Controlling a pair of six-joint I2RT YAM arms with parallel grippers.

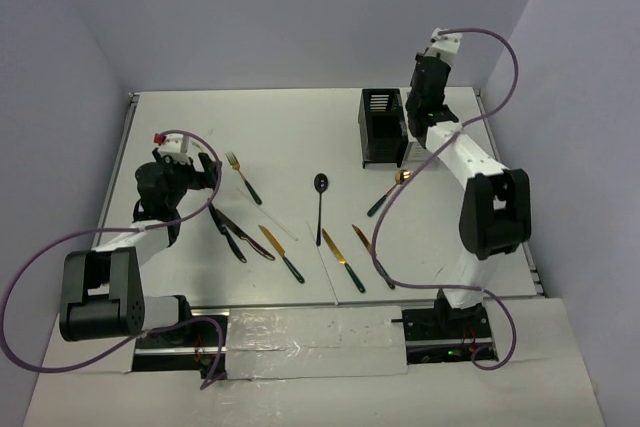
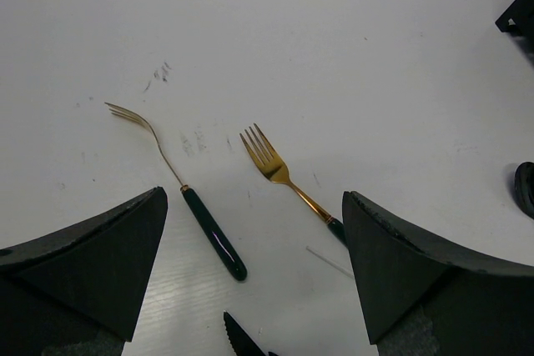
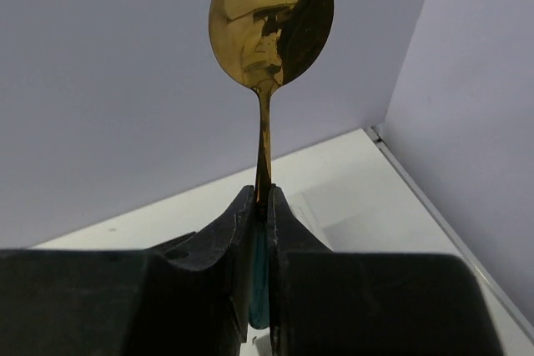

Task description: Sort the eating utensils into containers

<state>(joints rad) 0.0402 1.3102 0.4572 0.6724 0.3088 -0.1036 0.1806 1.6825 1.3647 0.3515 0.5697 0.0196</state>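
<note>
Gold spoon [image 3: 271,18] stands bowl-up, clamped in your right gripper [image 3: 263,202], seemingly near the black caddy [image 1: 383,127]; your left gripper [image 2: 254,198] gapes wide over 2 forks [image 2: 269,158].

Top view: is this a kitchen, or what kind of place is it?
Probably a robot lab bench, not a kitchen: a left arm and right arm mounted on a white table, plain walls, cutlery laid out.

surface: white matte tabletop [image 1: 290,122], faint grey scuff marks [image 2: 158,72] | surround: plain pale lilac-grey walls [image 1: 300,17] behind and at both sides | near edge: crinkled silvery tape strip [image 1: 310,342]
</note>
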